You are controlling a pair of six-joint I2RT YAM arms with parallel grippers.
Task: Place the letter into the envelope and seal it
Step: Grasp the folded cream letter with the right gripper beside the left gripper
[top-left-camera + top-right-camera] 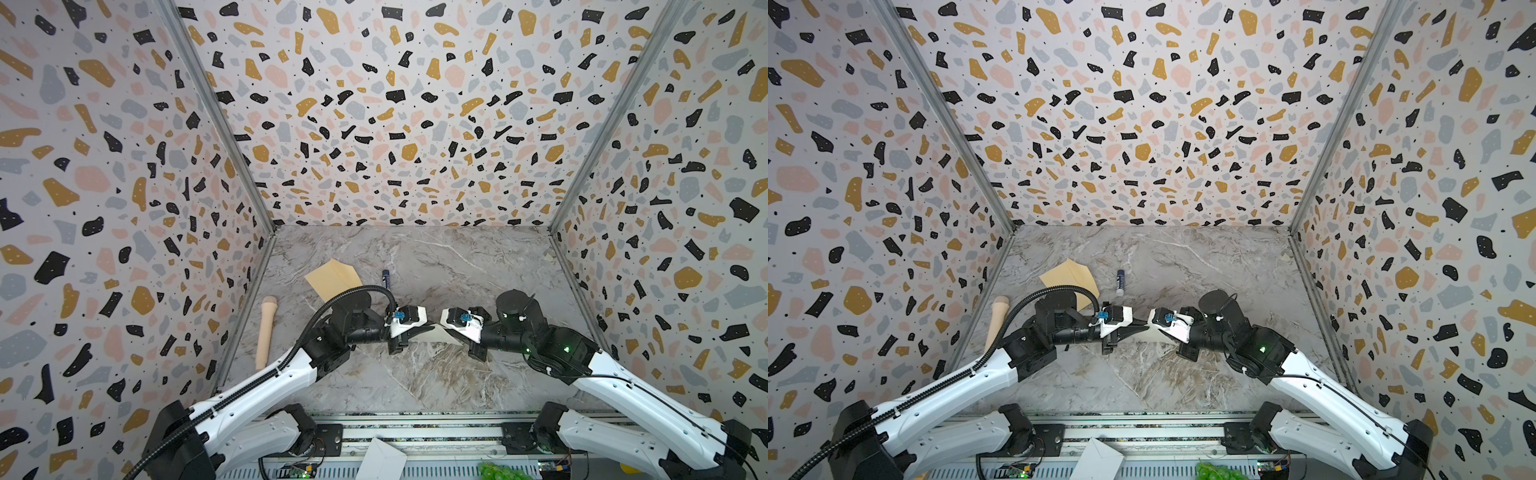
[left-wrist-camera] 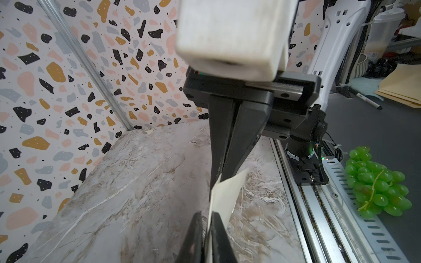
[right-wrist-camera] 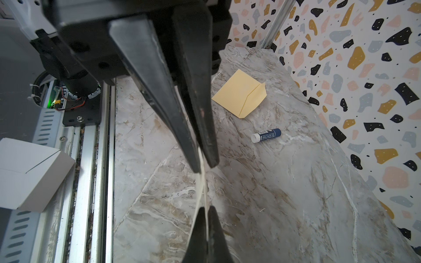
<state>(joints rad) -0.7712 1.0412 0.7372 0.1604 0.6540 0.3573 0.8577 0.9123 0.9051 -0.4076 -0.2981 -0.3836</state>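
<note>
In both top views the left gripper (image 1: 415, 332) and right gripper (image 1: 451, 330) meet over the middle of the grey marble surface (image 1: 415, 386). The plain tan kraft-paper envelope (image 1: 334, 276) lies near the far-left corner.

The left wrist view shows both grippers clamped on the cream-beige paper letter (image 2: 225, 195).

The right wrist view shows the envelope's flap apparently folded out.

The letter is in hand-over; next, 1 gripper must release before the carry to the envelope's mouth.

Behind and left of the letter (image 1: 434, 335) lies the envelope (image 1: 332, 276) — glue stick (image 1: 386, 280) at its right.
</note>
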